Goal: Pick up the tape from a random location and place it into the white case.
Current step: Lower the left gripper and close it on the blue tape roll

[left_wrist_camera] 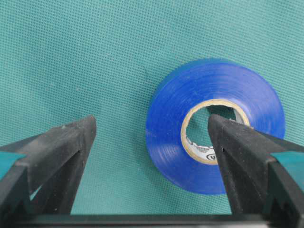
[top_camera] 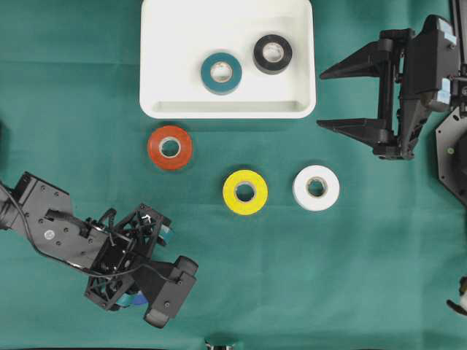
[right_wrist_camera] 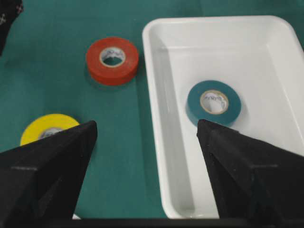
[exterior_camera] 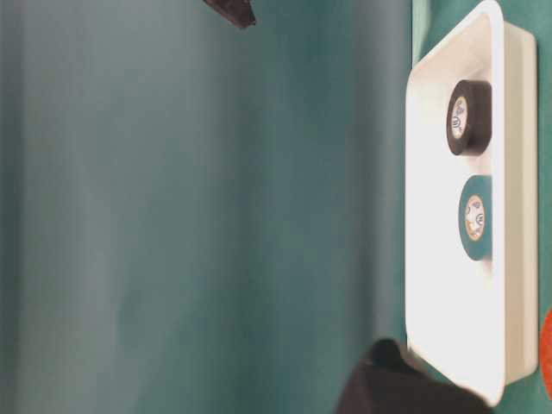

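Note:
The white case (top_camera: 168, 44) lies at the back middle of the green cloth and holds a teal tape (top_camera: 221, 73) and a black tape (top_camera: 273, 54). In front of it lie a red tape (top_camera: 170, 147), a yellow tape (top_camera: 245, 192) and a white tape (top_camera: 316, 187). In the left wrist view a blue tape (left_wrist_camera: 166, 133) lies flat. My left gripper (left_wrist_camera: 152, 123) stands open over it, one finger above the roll's hole and the other over bare cloth. In the overhead view the left arm (top_camera: 139, 262) hides that roll. My right gripper (top_camera: 321, 100) is open and empty, just right of the case.
The green cloth (top_camera: 379, 277) covers the whole table. In the right wrist view the case's rim (right_wrist_camera: 152, 71) runs between the open fingers, with the red tape (right_wrist_camera: 112, 60) and yellow tape (right_wrist_camera: 45, 127) to its left.

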Controlling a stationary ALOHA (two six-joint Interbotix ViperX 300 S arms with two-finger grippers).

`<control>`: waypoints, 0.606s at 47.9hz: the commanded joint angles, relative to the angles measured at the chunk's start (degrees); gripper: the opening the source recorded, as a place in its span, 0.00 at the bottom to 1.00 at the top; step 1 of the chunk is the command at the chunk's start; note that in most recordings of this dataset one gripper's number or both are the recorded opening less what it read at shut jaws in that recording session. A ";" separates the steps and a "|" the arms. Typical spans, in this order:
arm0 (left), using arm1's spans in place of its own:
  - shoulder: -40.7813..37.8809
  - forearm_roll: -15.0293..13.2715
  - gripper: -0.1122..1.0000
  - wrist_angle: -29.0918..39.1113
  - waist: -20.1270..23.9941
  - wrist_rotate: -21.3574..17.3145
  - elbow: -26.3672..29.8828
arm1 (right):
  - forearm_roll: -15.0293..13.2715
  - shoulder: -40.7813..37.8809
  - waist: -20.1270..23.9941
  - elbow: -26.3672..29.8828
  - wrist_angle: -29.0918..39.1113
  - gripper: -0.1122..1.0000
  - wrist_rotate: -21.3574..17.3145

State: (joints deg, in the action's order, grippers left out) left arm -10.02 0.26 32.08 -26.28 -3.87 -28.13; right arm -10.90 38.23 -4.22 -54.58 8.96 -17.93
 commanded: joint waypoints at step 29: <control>0.44 0.18 0.97 -1.14 -0.18 -2.37 0.26 | -0.09 0.18 0.09 0.53 0.35 0.84 0.18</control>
State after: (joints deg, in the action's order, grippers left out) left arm -10.46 0.26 31.20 -26.28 -6.15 -28.30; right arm -10.90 38.23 -4.22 -54.58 9.49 -17.84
